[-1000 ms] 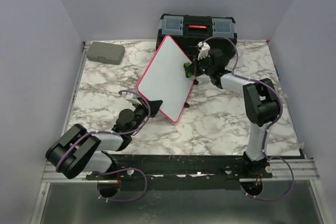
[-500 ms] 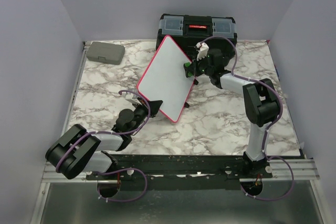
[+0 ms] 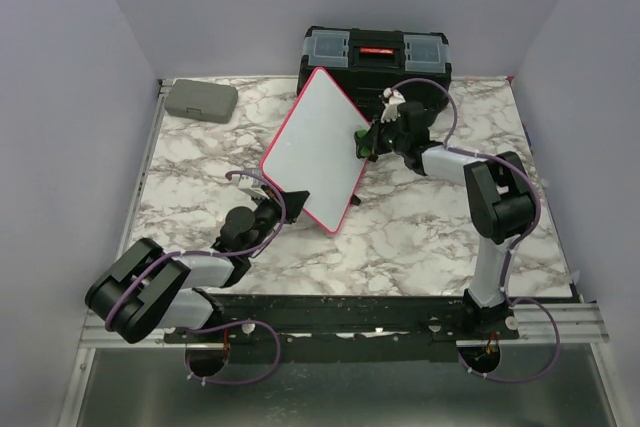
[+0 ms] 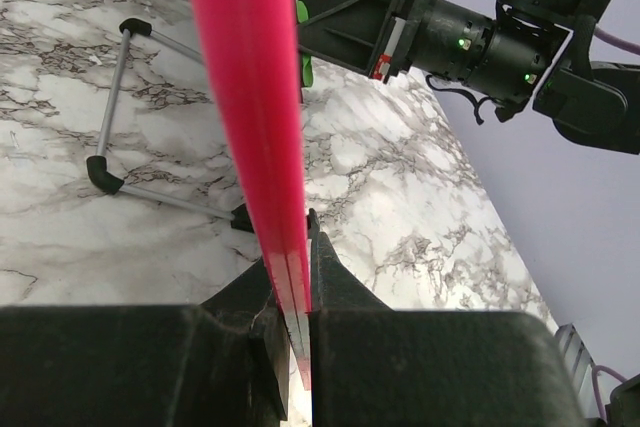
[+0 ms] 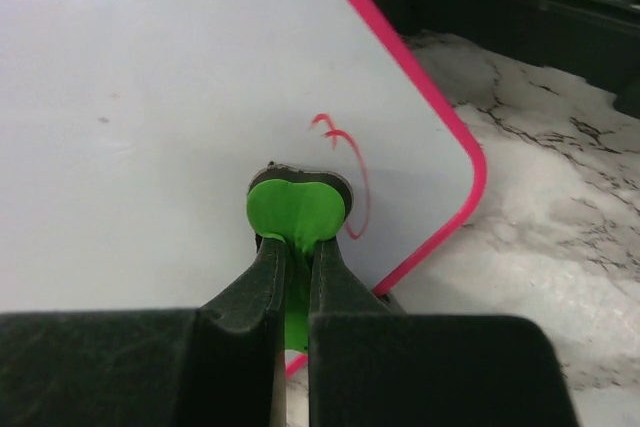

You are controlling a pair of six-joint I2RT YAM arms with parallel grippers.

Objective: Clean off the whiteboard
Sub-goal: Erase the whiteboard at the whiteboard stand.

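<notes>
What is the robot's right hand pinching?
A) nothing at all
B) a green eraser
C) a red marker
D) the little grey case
B: in the right wrist view, the right gripper has its jaws shut on the green eraser, right next to a red scribble on the whiteboard.

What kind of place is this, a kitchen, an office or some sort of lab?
Most likely a robotics lab test cell: a marble-patterned tabletop boxed in by plain lilac wall panels, and two black robot arms bolted to a metal rail at its near edge.
</notes>
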